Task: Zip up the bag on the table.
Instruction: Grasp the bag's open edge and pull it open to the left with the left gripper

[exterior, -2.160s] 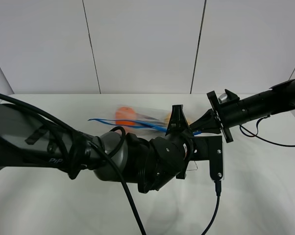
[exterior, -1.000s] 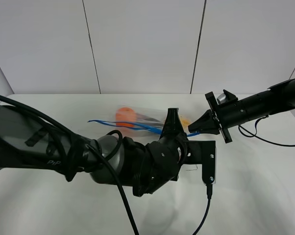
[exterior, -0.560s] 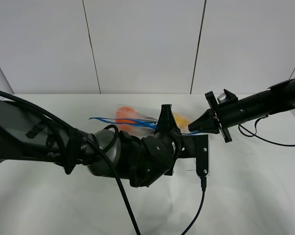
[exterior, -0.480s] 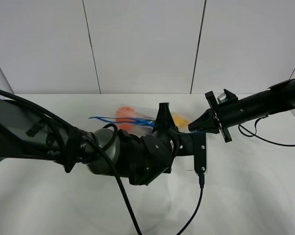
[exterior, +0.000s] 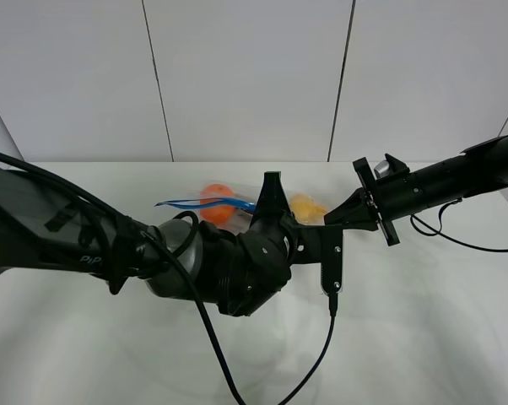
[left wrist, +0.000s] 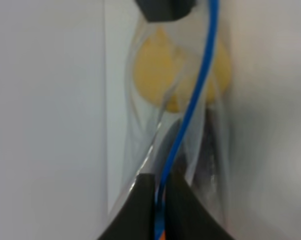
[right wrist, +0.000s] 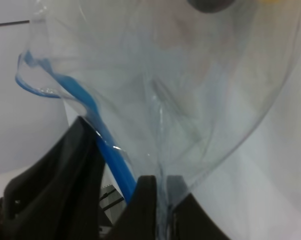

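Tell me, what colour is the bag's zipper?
Blue. The zipper strip shows best in the left wrist view.

We see the bag [exterior: 224, 198] on the table [exterior: 423, 321], toward its far side, near the middle. Our left jaws close on the bag's strip [left wrist: 190, 115] midway along; our right jaws grip its right end. Produce [exterior: 307, 207] lies inside.

On the table [exterior: 440, 329], the left gripper [exterior: 271, 192] sat at the blue zipper [exterior: 186, 203] of the bag [exterior: 217, 202]; the right gripper [exterior: 327, 221] met its end beside yellow produce [exterior: 308, 207].
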Controlling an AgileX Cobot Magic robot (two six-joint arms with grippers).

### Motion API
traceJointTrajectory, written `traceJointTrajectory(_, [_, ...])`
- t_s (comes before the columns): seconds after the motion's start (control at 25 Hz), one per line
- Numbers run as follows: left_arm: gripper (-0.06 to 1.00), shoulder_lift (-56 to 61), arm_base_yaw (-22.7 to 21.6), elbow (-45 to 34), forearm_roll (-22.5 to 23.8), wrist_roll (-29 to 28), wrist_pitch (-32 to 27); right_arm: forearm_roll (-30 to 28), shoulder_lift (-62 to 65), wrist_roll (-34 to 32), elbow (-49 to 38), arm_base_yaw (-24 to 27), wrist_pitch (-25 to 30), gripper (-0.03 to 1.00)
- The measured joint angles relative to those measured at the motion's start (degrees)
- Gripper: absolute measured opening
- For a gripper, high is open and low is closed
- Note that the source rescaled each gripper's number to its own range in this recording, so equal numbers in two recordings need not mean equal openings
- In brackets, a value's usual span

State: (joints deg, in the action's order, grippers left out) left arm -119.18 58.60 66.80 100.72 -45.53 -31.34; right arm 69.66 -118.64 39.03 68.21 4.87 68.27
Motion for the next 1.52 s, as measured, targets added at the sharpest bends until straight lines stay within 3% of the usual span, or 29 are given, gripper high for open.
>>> traceJointTrajectory(1.52, [0.00,5.35,-1.42,-10.52,-2.61,1.50,-6.85,-3.23,0.00,0.00,0.00,0.00,1.14,0.00])
